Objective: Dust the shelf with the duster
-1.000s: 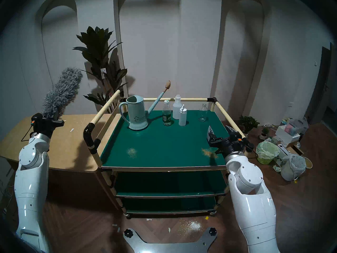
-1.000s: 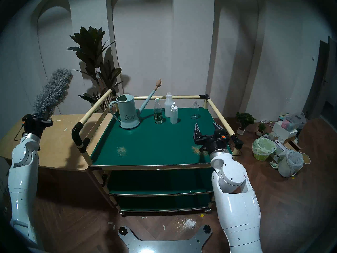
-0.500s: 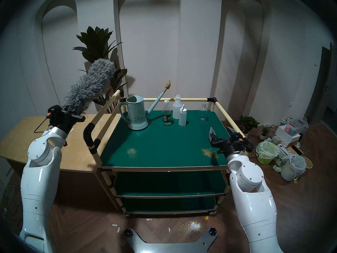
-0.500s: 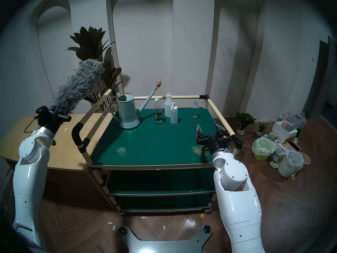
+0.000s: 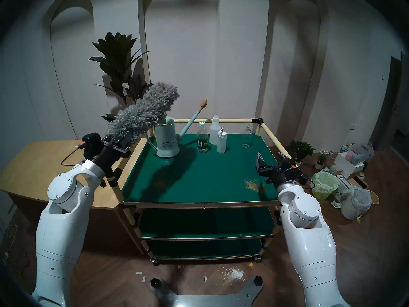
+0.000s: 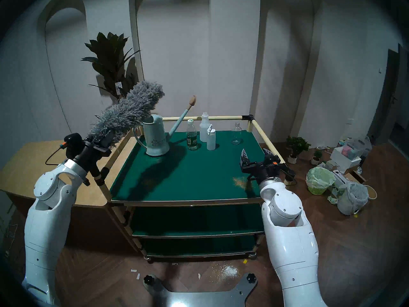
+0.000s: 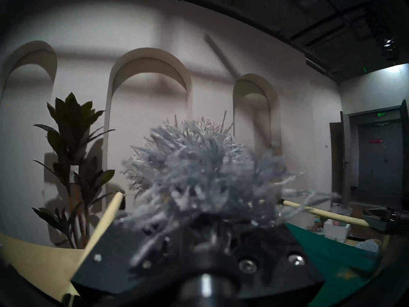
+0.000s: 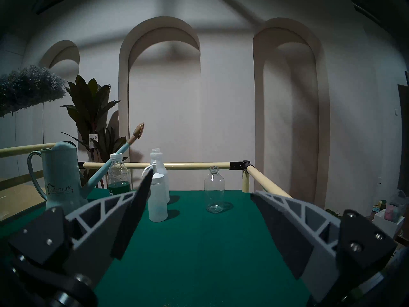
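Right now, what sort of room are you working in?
Probably a staged home-style test room: arched wall niches, a tall potted plant, herringbone wood floor, and a heap of bins and boxes beside the shelf.

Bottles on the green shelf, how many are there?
4, all at the back of the shelf: a green-label bottle, a white bottle, a white pump bottle, and a clear glass bottle alone, further right.

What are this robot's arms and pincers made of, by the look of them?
Glossy white shells with small dark screws and round joint caps, ending in a silver wrist ring. Each pincer, left and right, is black with an orange tab and a thin black cable. The fingers are grey latticed wedges faced with dark pads.
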You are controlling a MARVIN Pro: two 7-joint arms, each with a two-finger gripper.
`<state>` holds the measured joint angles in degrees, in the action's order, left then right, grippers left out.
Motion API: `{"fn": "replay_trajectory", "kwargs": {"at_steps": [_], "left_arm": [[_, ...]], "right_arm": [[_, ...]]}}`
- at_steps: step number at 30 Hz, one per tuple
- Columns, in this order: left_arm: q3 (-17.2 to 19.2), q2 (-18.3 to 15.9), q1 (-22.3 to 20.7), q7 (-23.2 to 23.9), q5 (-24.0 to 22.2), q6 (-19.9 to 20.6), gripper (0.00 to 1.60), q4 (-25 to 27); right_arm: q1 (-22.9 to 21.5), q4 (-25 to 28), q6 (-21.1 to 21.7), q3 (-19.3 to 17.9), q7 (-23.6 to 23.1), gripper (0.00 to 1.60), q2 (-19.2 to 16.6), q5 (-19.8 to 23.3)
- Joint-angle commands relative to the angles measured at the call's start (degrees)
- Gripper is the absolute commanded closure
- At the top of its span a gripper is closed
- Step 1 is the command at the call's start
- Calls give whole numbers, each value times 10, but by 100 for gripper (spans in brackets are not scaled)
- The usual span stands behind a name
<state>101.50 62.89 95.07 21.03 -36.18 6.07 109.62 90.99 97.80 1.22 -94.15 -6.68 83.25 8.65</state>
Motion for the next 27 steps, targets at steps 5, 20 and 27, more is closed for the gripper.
{"fn": "replay_trajectory", "kwargs": {"at_steps": [5, 20, 27], "left_arm": [[-12, 32, 64, -26, -28, 55, 160, 95], [-21, 78, 177, -129, -27, 131, 160, 205], [-27, 83, 200, -195, 24, 137, 160, 256]], "right_arm": [[-35, -13, -1, -1, -5, 0, -5, 5], [-88, -32, -4, -1, -20, 0, -14, 14], [-121, -21, -3, -9, -24, 0, -24, 20]]}}
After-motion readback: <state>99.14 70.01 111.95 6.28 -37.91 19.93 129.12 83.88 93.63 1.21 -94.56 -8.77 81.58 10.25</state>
